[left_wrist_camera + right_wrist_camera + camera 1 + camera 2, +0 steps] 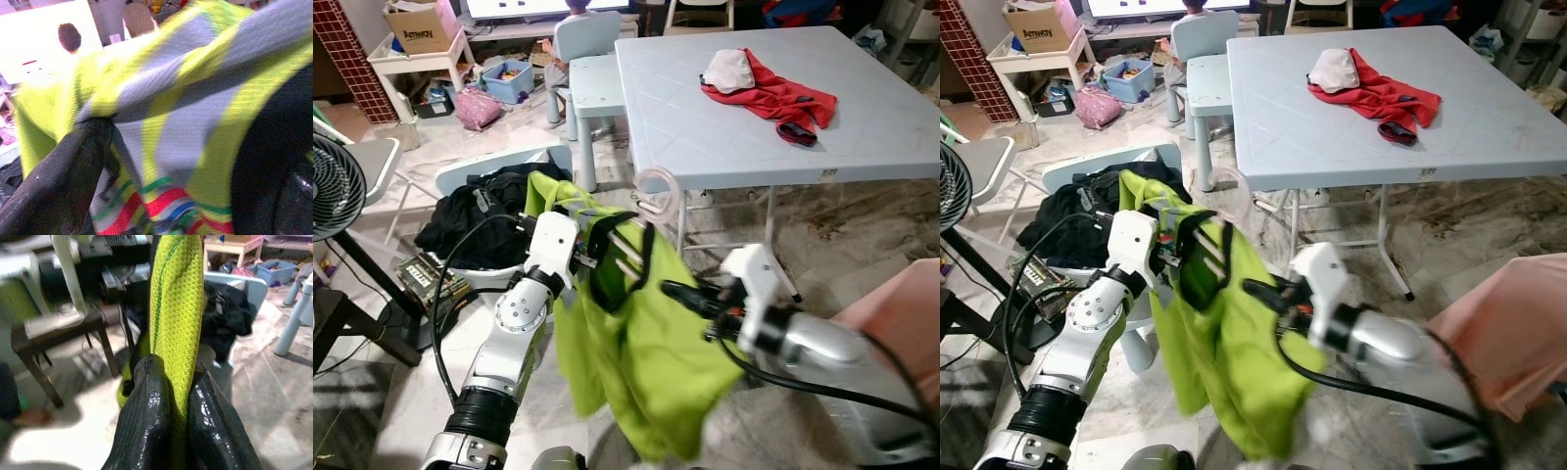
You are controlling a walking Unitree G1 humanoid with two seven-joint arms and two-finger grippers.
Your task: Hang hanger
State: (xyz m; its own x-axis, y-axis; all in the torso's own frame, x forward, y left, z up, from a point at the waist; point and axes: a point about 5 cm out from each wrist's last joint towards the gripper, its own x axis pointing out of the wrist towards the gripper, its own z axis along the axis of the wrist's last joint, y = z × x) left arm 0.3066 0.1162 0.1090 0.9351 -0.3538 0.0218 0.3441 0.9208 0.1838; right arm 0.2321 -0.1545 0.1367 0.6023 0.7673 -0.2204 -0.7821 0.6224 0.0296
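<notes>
A lime-green shirt (641, 343) with a black collar hangs on a pale plastic hanger whose hook (654, 191) sticks up above it. My left gripper (615, 247) is shut on the hanger at the shirt's neck, holding it up in front of me. In the left wrist view its black fingers (63, 181) press striped green cloth (186, 122) between them. From the right, my right gripper (674, 292) pinches the shirt's front. The right wrist view shows its fingers (146, 416) shut on a fold of green fabric (176, 313).
A light blue table (754, 137) stands ahead with a red garment (773, 98) and a white cap (729, 69) on it. At my left are a chair piled with black clothes (475, 220) and a fan (333, 186). A person (576, 8) sits at the back.
</notes>
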